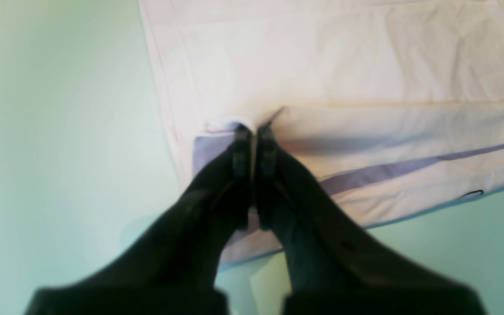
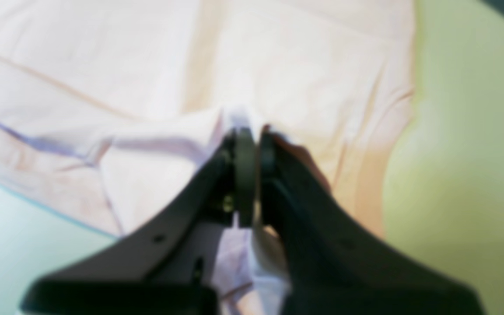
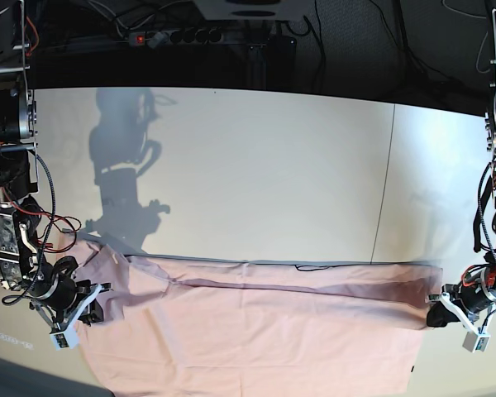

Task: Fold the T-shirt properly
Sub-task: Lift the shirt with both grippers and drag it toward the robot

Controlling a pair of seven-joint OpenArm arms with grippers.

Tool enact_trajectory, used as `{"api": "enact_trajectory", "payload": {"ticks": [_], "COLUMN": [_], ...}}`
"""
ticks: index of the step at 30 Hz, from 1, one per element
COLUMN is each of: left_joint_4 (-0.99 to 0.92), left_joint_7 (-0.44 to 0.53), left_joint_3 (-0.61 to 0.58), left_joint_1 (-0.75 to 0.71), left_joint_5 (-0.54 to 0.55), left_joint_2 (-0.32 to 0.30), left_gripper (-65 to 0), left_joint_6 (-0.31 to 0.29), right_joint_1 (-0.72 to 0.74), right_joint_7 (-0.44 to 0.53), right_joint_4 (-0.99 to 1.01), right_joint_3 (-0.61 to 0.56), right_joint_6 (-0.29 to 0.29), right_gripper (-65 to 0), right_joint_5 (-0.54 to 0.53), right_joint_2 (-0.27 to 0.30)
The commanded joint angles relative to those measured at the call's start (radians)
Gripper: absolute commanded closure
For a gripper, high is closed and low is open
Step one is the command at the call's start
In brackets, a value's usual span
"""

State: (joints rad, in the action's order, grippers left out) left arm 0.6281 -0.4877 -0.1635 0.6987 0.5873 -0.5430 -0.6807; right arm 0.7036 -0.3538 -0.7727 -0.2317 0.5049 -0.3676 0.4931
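The pale pink T-shirt lies flat along the near side of the table, with a long fold line running across it. No print or label shows. In the base view my left gripper sits at the shirt's right end. In the left wrist view that gripper has its jaws almost together, pinching puckered cloth of the shirt. My right gripper is at the shirt's left end. In the right wrist view it is shut on a bunched edge of the shirt, and cloth runs between its fingers.
The white table reaches back to a dark wall, where a power strip and cables lie. A seam crosses the tabletop at the right. The shirt's near hem is close to the front edge.
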Motion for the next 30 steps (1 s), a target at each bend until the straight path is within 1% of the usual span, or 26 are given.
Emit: {"api": "enact_trajectory", "payload": {"ticks": [1, 2, 3, 4, 5, 6, 7, 13, 17, 18, 19, 20, 21, 22, 24, 25, 26, 28, 29, 30], "left_joint_4": [0.012, 0.012, 0.012, 0.012, 0.012, 0.012, 0.012, 0.013, 0.014, 0.014, 0.014, 0.014, 0.014, 0.014, 0.014, 0.014, 0.014, 0.011, 0.007, 0.000], "left_joint_7": [0.030, 0.037, 0.039, 0.039, 0.039, 0.039, 0.039, 0.034, 0.035, 0.035, 0.035, 0.035, 0.036, 0.036, 0.039, 0.038, 0.036, 0.037, 0.040, 0.041], "left_joint_3": [0.005, 0.005, 0.005, 0.005, 0.005, 0.005, 0.005, 0.005, 0.005, 0.005, 0.005, 0.005, 0.005, 0.005, 0.005, 0.005, 0.005, 0.005, 0.005, 0.005], "left_joint_1": [0.035, 0.035, 0.035, 0.035, 0.035, 0.036, 0.036, 0.056, 0.066, 0.066, 0.066, 0.066, 0.066, 0.066, 0.066, 0.065, 0.064, 0.058, 0.053, 0.048], "left_joint_5": [0.013, 0.013, 0.013, 0.013, 0.013, 0.013, 0.013, 0.031, 0.060, 0.056, 0.046, 0.026, 0.004, -0.013, -0.049, -0.066, -0.087, -0.137, -0.156, -0.171], "left_joint_2": [-0.017, -0.017, -0.017, -0.017, -0.017, -0.017, -0.018, -0.020, -0.015, -0.010, -0.004, 0.004, 0.016, 0.030, 0.060, 0.077, 0.093, 0.117, 0.126, 0.131], "left_gripper": [-20.4, -29.3, -35.1, -36.8, -36.8, -36.8, -36.7, -36.7, -36.5, -35.6, -32.7, -28.2, -22.4, -16.2, -4.8, 0.0, 0.0, 0.0, 0.0, 0.0], "left_joint_6": [-0.017, -0.017, -0.017, -0.017, -0.017, -0.017, -0.017, -0.017, -0.017, -0.017, -0.017, -0.017, -0.017, -0.017, -0.017, -0.017, 0.024, 0.127, 0.164, 0.182], "right_joint_1": [0.038, 0.038, 0.038, 0.039, 0.039, 0.039, 0.039, 0.068, 0.088, 0.089, 0.088, 0.088, 0.088, 0.088, 0.088, 0.087, 0.085, 0.082, 0.082, 0.082], "right_joint_7": [0.059, 0.080, 0.090, 0.093, 0.093, 0.093, 0.093, 0.087, 0.037, 0.035, 0.035, 0.035, 0.035, 0.038, 0.039, 0.039, 0.040, 0.043, 0.043, 0.043], "right_joint_4": [-0.005, -0.003, -0.003, -0.003, -0.003, -0.003, -0.003, -0.012, -0.012, -0.012, -0.010, -0.006, -0.001, 0.006, 0.024, 0.033, 0.043, 0.066, 0.082, 0.106], "right_joint_3": [0.006, 0.006, 0.006, 0.006, 0.006, 0.006, 0.007, 0.055, 0.079, 0.079, 0.079, 0.079, 0.079, 0.079, 0.079, 0.079, 0.079, 0.079, 0.079, 0.079], "right_joint_6": [0.038, 0.038, 0.038, 0.038, 0.037, 0.037, 0.037, 0.037, 0.040, 0.042, 0.042, 0.041, 0.041, 0.040, 0.038, 0.038, 0.037, 0.036, 0.029, 0.014], "right_gripper": [0.0, 0.0, -11.3, -23.9, -35.2, -43.7, -44.7, -44.5, -44.5, -44.5, -44.3, -41.9, -35.8, -26.3, -1.7, 0.0, 0.0, 0.0, 0.0, 0.0], "right_joint_5": [0.006, 0.014, 0.026, 0.032, 0.031, 0.031, 0.029, -0.028, -0.141, -0.140, -0.135, -0.121, -0.098, -0.072, -0.019, 0.007, 0.032, 0.080, 0.100, 0.115], "right_joint_2": [0.016, 0.016, 0.016, 0.016, 0.016, 0.016, 0.016, 0.016, 0.013, 0.006, -0.002, -0.014, -0.029, -0.045, -0.077, -0.091, -0.101, -0.116, -0.121, -0.125]}}
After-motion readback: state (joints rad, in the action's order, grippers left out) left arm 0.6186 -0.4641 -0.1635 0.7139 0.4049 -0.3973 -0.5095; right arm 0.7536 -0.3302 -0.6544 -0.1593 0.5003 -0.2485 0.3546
